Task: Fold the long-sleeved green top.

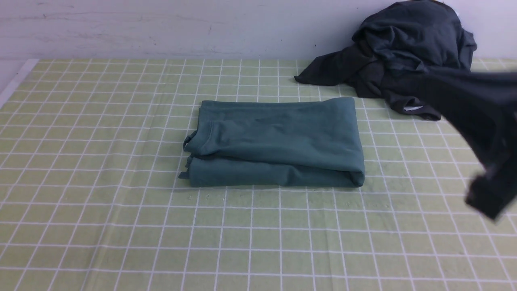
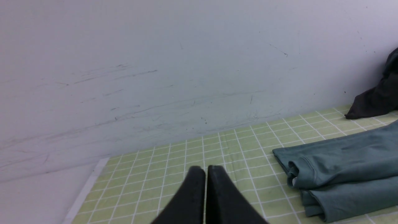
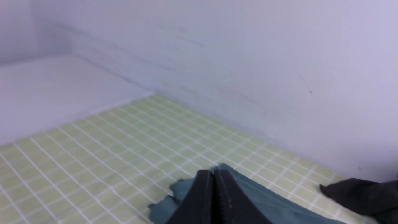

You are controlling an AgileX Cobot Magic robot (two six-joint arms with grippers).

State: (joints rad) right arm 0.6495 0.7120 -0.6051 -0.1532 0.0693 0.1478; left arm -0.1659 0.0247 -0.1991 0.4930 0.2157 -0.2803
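The green long-sleeved top [image 1: 274, 141] lies folded into a thick rectangle in the middle of the checked cloth, its neck opening and loose edges at the left end. It also shows in the left wrist view [image 2: 348, 168] and the right wrist view [image 3: 264, 199]. My right gripper [image 1: 486, 198] hangs blurred above the table's right side, apart from the top, its jaws pressed together and empty [image 3: 213, 174]. My left gripper [image 2: 205, 169] is shut on nothing, off to the left of the top; the front view does not show it.
A heap of dark charcoal garments [image 1: 404, 52] sits at the back right against the white wall [image 1: 161, 24]. The green checked tablecloth [image 1: 101, 202] covers the table; its left edge [image 1: 16, 81] meets bare white surface.
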